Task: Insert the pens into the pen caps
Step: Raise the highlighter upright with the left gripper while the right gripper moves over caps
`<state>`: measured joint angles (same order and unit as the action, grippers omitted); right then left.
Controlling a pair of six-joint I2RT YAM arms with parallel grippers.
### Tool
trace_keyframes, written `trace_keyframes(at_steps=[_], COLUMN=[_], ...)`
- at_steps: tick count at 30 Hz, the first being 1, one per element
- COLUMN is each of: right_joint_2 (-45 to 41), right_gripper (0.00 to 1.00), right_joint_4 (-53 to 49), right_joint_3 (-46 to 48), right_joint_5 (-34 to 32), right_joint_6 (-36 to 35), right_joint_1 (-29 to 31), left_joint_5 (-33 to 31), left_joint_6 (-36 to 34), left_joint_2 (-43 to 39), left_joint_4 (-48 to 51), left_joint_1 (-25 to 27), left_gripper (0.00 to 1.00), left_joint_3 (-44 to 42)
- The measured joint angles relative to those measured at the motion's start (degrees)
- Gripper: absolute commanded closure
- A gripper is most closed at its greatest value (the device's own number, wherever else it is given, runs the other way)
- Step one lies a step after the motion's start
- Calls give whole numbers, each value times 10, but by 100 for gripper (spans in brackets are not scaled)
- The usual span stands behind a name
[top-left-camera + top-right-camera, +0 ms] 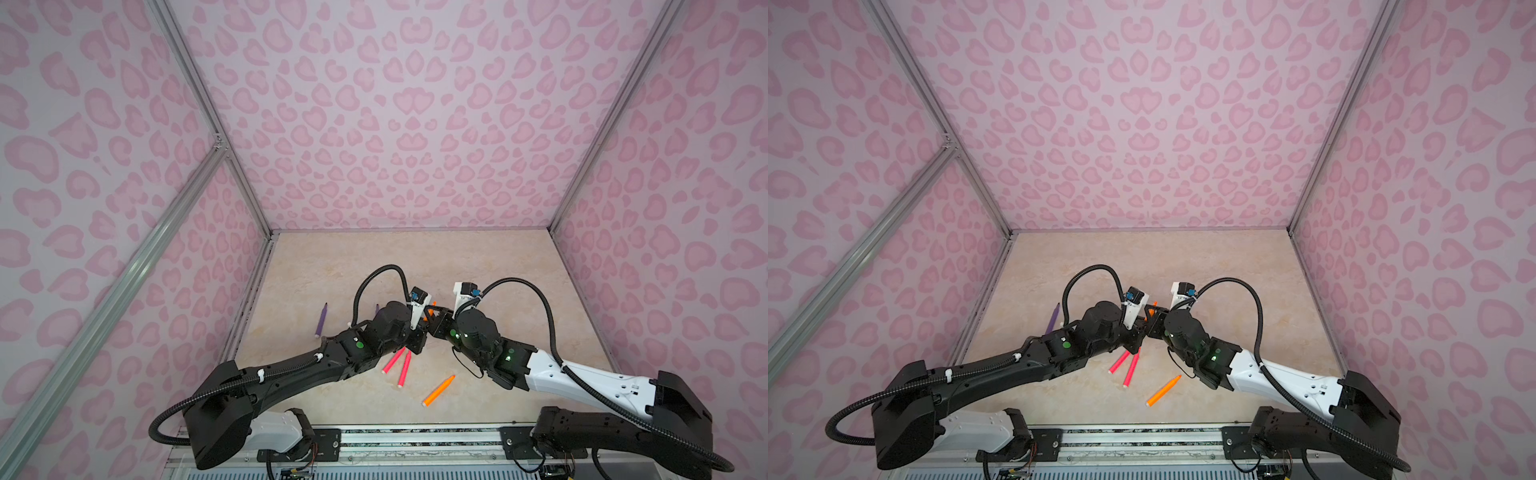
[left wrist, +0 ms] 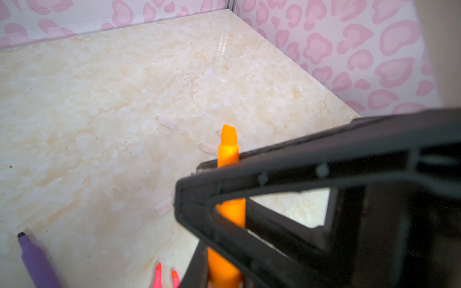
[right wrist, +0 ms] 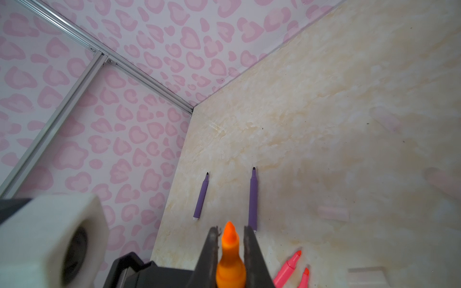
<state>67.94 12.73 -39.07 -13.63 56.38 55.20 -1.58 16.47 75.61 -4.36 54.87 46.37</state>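
While the right hand [image 3: 230,233] is clamped on an orange pen [image 3: 230,261], held tip outward above the table [image 3: 324,124], the left hand [image 1: 420,330] sits at the pen's lower end; it is closed on the pen too.

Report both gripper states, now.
Left gripper: closed on the orange pen's lower end.
Right gripper: closed on the slim orange plastic marker pen.

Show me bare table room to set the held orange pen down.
Bare table: the far right corner where back wall meets right wall, and the strip along that back wall. Crowded: pen caps mid-table, pink pens and an orange pen at the front, purple pens toward the left wall.
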Motion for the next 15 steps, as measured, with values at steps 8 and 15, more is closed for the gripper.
trace_keyframes(at_steps=[8, 15], right_joint_2=[-15, -97], right_gripper=[33, 11], right_joint_4=[-20, -83], right_joint_3=[-2, -5], right_joint_5=[-15, -76], right_joint_6=[-12, -57], right_joint_1=[0, -15], left_joint_5=[-15, -45], left_joint_6=[8, 60], left_joint_2=[-2, -37], left_joint_4=[-1, 0], left_joint_1=[-11, -99], left_gripper=[97, 96], left_joint_3=[0, -37])
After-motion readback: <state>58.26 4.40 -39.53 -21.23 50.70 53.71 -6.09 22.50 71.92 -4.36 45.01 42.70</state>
